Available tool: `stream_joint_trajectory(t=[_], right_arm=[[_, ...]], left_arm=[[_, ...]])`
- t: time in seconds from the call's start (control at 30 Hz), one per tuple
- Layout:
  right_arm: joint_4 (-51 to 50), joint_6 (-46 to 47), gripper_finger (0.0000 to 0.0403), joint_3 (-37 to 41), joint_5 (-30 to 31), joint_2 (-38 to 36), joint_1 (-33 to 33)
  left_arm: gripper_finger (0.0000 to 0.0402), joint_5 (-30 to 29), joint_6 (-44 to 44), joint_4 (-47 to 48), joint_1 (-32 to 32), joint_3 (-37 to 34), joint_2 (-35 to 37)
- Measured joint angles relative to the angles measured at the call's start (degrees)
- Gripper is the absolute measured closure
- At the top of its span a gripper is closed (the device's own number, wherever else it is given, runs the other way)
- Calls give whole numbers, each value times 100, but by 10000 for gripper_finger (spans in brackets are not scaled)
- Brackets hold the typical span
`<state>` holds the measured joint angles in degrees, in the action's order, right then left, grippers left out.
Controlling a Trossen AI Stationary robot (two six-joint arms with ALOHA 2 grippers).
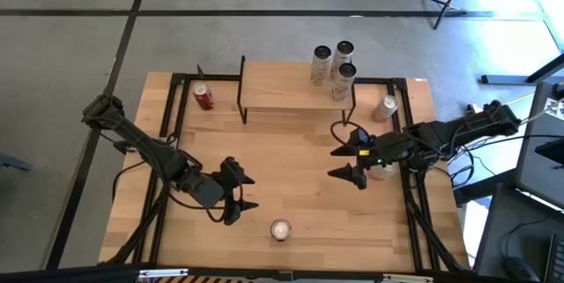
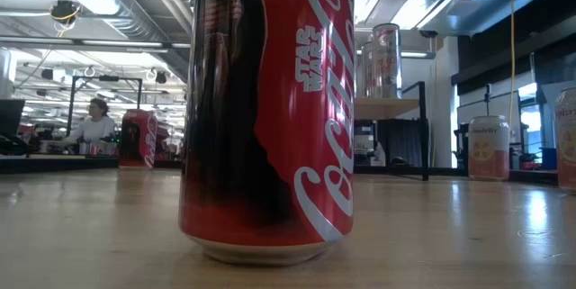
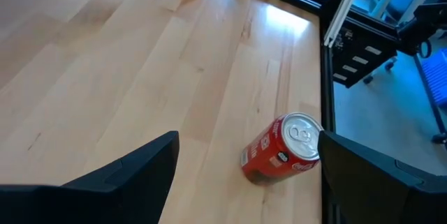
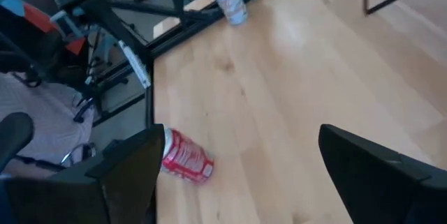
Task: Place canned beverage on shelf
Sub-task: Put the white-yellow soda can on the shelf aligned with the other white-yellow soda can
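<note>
High view: both hands, left hand (image 1: pixel 240 193) and right hand (image 1: pixel 352 160), were seen spread and empty; the rigid, smooth red can (image 1: pixel 280 229) would best be gripped mid-body.

Three tall pale cans (image 1: pixel 333 65) stand together on the shelf (image 1: pixel 282 85), at its right end. Two red cans are on the table: one (image 1: pixel 204 97) just left of the shelf, one (image 1: pixel 280 229) well in front of it. One peach-coloured can (image 1: pixel 384 107) stands just right of the shelf and another under the right hand, which makes seven cans.
</note>
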<state>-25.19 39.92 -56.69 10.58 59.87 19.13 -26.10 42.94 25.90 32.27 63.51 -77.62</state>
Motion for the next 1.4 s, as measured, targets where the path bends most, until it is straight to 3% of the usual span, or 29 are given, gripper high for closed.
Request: stream_joint_trajectory(t=[0.23, 0.57, 0.9, 1.03, 1.17, 1.4], right_arm=[[-209, 347, 38, 0, -53, 70, 532], [-1004, 1403, 38, -1, 324, 482, 1577], [-1047, 1687, 38, 0, 678, 1360, 2104], [-984, 1687, 38, 0, 526, 1607, 2101], [-818, 1661, 38, 0, 528, 1693, 2101], [-782, 1669, 38, 0, 574, 1696, 2099]], left_arm=[[72, -110, -55, -119, 0, 0, -372], [72, -47, -512, -1067, -102, 0, -1225], [72, 859, -293, -1297, -240, 0, -1404], [72, 1007, 309, -119, -214, 168, -754], [72, 1015, 809, 1914, -184, 484, -58], [72, 1182, 1352, 4649, -399, 919, 785]])
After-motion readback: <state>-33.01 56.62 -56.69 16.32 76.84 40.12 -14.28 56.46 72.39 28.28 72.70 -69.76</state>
